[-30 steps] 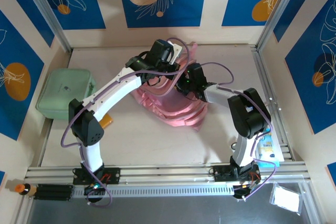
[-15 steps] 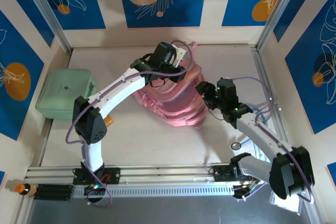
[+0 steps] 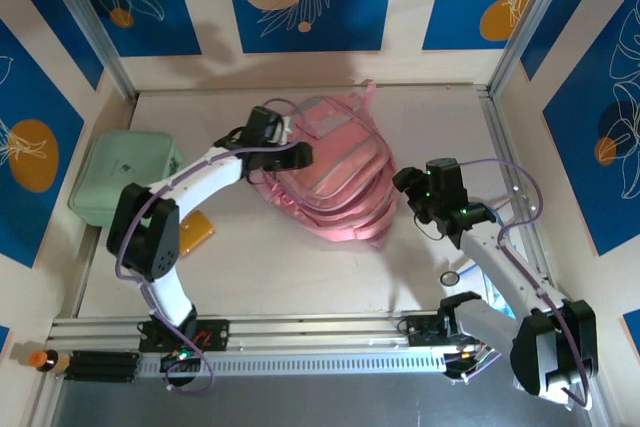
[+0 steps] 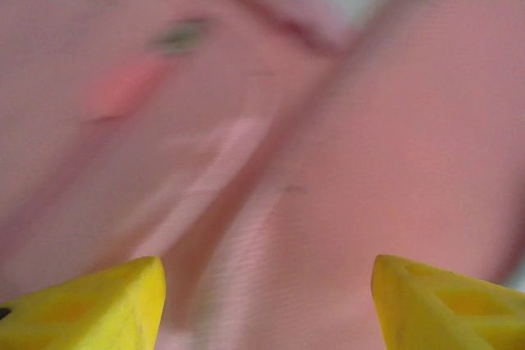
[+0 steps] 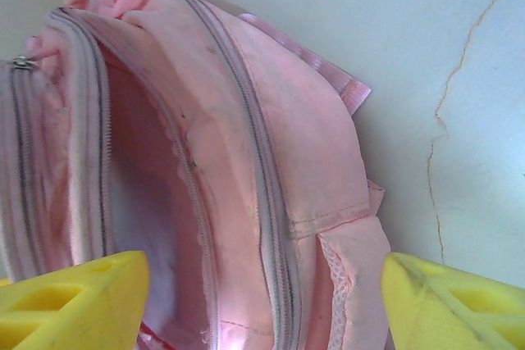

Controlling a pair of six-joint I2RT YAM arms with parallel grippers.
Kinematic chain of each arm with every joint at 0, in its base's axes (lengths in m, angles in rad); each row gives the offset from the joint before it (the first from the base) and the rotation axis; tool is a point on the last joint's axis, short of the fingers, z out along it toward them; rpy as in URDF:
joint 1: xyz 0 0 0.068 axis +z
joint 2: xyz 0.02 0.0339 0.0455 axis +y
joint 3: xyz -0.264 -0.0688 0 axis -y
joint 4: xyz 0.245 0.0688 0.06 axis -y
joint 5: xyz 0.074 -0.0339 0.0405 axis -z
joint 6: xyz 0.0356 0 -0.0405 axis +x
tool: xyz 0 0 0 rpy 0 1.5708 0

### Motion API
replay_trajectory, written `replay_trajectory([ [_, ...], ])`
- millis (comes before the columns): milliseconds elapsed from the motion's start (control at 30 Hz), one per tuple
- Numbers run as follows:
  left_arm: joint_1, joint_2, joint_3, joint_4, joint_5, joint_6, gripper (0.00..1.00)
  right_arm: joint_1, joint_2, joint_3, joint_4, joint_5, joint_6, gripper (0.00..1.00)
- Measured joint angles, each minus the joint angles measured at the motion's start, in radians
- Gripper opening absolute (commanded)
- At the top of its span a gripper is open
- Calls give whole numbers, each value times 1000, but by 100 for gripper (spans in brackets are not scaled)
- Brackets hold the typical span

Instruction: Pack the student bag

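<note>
While student bag (image 3: pixel 335 182) lay on tabletop (image 3: pixel 280 267) nearer far edge, compartment unzipped, left gripper (image 4: pixel 267 284) hung open over blurred pink fabric, possibly touching; right gripper (image 5: pixel 264 272) open beside mouth. Seemed best: hold mouth wide before loading.

Pink student bag (image 3: pixel 335 182) lies flat, front pockets up, zip seemingly open.

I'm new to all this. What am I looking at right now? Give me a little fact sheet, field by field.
Bag: pink student bag, lying on the table, one zip compartment gaping open
Left gripper: open, close over the bag's fabric, holding nothing
Right gripper: open, facing the opening, holding nothing
Elsewhere: mint-green case at the table's left edge
</note>
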Motion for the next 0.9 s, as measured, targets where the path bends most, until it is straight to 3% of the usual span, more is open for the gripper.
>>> replay_trajectory([
  [133, 98, -56, -167, 114, 8, -146, 72, 6, 50, 18, 0, -15, 0, 76],
  [333, 132, -74, -310, 293, 45, -326, 69, 37, 80, 71, -10, -29, -4, 77],
  [567, 146, -35, -337, 443, 77, -470, 67, 76, 80, 134, -19, -28, -39, 77],
  [900, 154, 0, -347, 513, 85, -557, 65, 189, 155, 224, -56, 5, -119, 77],
])
